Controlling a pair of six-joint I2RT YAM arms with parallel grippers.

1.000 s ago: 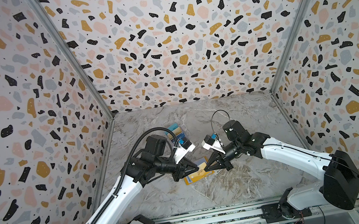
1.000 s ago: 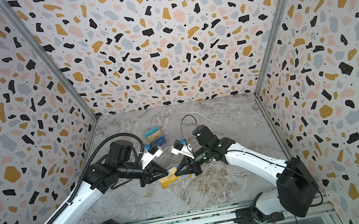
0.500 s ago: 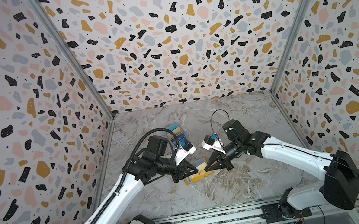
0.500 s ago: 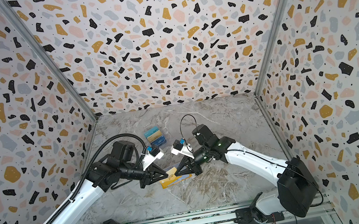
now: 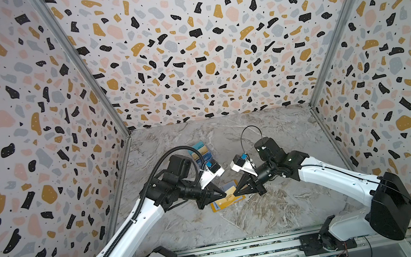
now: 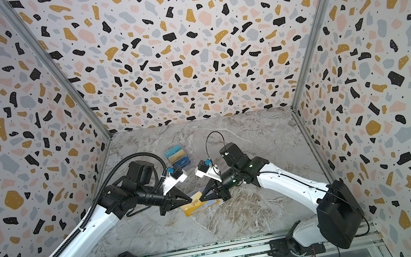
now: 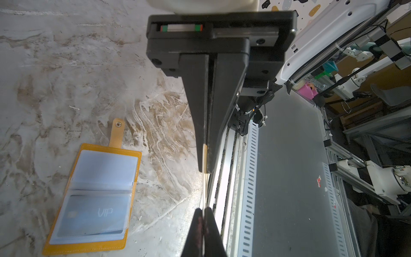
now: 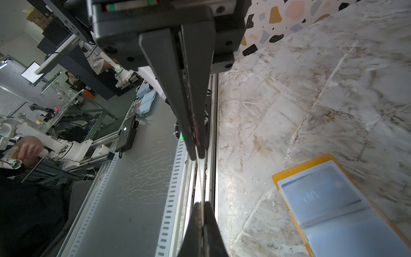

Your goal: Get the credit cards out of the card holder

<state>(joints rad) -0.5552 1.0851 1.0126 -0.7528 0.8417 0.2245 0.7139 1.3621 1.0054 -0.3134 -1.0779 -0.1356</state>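
Observation:
A gold-yellow credit card point(image 5: 229, 196) hangs above the table between my two grippers, and each wrist view shows only its thin edge point(image 7: 204, 178) point(image 8: 200, 178). My left gripper point(image 5: 224, 195) point(image 7: 203, 213) is shut on one end of it. My right gripper point(image 5: 236, 193) point(image 8: 202, 208) is shut on the other end. Below them the mustard-yellow card holder point(image 7: 131, 169) point(image 8: 280, 175) point(image 6: 205, 208) lies open and flat on the table. A teal VIP credit card point(image 7: 95, 213) point(image 8: 318, 193) sits inside one of its clear sleeves.
A clear tiered plastic box point(image 5: 200, 151) point(image 6: 177, 156) with cards in it stands behind the left arm. The table's front edge and metal rail point(image 7: 246, 178) run just beyond the grippers. Speckled walls close in the left, back and right sides.
My left gripper has closed on the free end of the card. The right gripper has kept its hold, and both arms have stayed almost in place.

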